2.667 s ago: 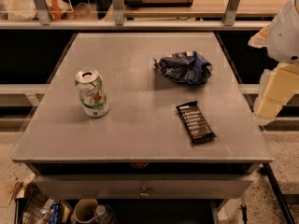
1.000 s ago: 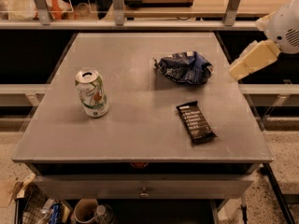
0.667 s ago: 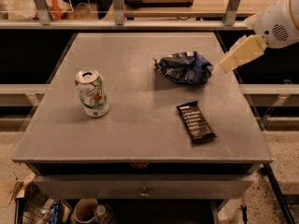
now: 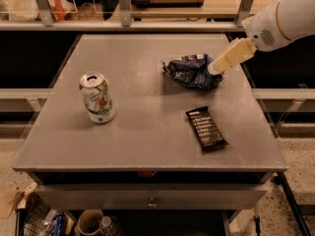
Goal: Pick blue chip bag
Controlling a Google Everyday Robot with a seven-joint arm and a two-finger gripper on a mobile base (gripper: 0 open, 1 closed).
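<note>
Gripper [image 4: 217, 65] sits over far-right part of table [image 4: 138, 146], angled down-left off white arm [image 4: 288, 16] that enters from upper-right corner. Its tip lies over right edge of blue chip bag [image 4: 189, 73] in camera view. Can't tell whether it's open or closed, nor whether tip touches foil or hovers above. Bag lies crumpled on tabletop, right of centre and toward far edge, not lifted. Nearer the front, apart from bag, flat black bar wrapper [image 4: 206, 128] w/ white text lies on table. Green-and-white can [image 4: 97, 97] stands upright on left side, well apart from both. Progress, as a judgement: approach still under way, gripper is heading to the right item and not at wrapper or can; no grasp shown, lift not done. Left to do: settle onto a fold of foil, grip it, raise bag off surface. Risk: thin crumpled foil may slip or slide away if caught only at its edge.
</note>
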